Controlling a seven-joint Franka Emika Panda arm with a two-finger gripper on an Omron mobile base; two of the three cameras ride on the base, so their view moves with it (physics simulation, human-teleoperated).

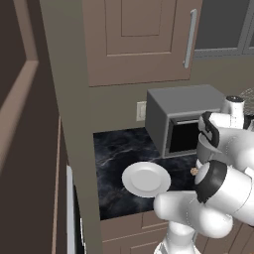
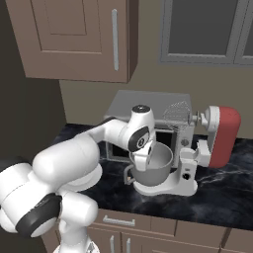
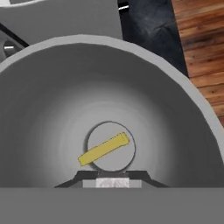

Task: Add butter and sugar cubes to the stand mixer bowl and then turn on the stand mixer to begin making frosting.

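- One arm bends forward from its base, wrist turned down, putting the gripper (image 2: 147,157) just above the stand mixer bowl (image 2: 154,170).
- How far its jaws stand apart cannot be told; a whitish cube (image 3: 112,182) sits between the fingertips.
- Butter (image 3: 103,149) lies flat on the bowl's bottom.
- Bowl sits on the stand mixer (image 2: 210,148), its red head tilted back.
- White plate (image 1: 146,179) lies on the counter left of the bowl; a tan cube (image 1: 194,171) sits between them.

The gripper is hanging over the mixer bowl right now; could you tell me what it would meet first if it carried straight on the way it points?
Most likely the butter, lying on the flat bottom of the stand mixer bowl directly ahead of the gripper in the hand view. Depth is hard to judge.
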